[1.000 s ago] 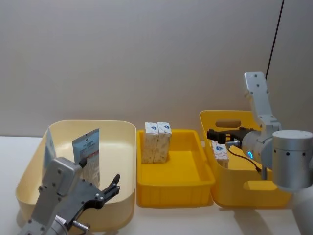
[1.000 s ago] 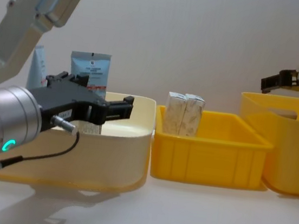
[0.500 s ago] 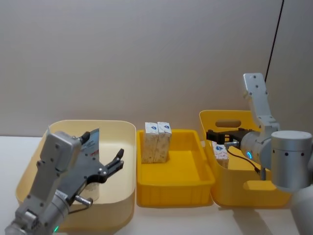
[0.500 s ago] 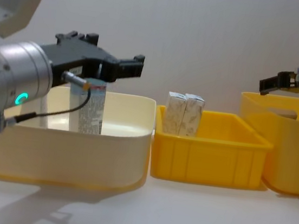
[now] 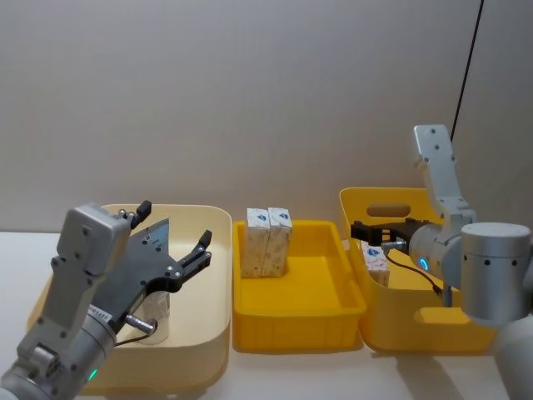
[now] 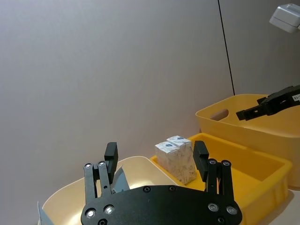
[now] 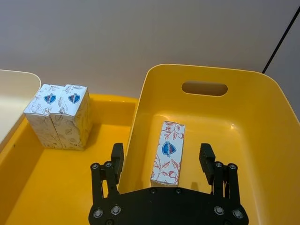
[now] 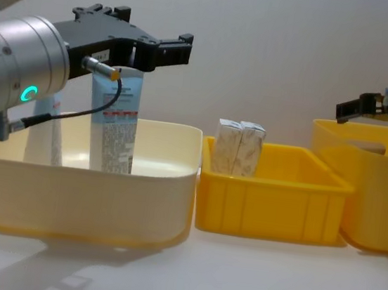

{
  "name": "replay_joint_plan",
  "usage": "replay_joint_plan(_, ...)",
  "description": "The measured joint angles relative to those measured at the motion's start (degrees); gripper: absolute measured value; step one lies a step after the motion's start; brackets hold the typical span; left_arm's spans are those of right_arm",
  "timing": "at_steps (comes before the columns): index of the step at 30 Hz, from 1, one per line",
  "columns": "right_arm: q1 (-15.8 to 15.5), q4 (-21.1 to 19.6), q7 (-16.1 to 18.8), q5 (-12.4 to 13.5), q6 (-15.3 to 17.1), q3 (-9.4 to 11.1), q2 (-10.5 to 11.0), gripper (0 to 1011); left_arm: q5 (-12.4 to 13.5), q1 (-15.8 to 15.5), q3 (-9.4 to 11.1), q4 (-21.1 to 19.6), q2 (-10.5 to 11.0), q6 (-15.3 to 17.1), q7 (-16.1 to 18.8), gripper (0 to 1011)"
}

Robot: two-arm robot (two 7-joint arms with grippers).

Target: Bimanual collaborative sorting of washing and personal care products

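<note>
Left gripper (image 5: 173, 227) wide above capped tube: likely light, floppy; pinch its top. Right gripper (image 7: 161, 152) wide above red-print carton (image 7: 168, 140): probably stiff; grip long sides.

Plain grey-beige wall (image 5: 250, 100), matt, spans the rear. Thin black line (image 5: 468, 67) runs down it at 2 o'clock. White tabletop (image 8: 234, 277) at 6 o'clock, evenly lit.

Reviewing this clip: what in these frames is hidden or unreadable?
- Right-hand tube: base behind the cream bin wall, chest view; mostly covered by the left gripper, head view.
- Other pale-blue tube: top behind the left arm, chest view.
- Carton in the handled yellow bin: lower part behind the bin wall, head view; print too small to read.
</note>
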Motion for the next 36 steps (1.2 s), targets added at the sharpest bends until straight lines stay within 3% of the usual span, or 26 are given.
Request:
replay_joint_plan(21, 0.0, 0.1, 0.0, 0.0, 0.0, 0.0, 0.0, 1001, -3.0, 0.0, -3.6, -2.2, 2.6, 8.1, -3.7, 1003)
replay_joint_plan(36, 0.0, 0.1, 0.0, 0.0, 0.0, 0.0, 0.0, 1001, -3.8, -2.0, -4.4, 0.3, 3.6, 11.3, -7.2, 1003)
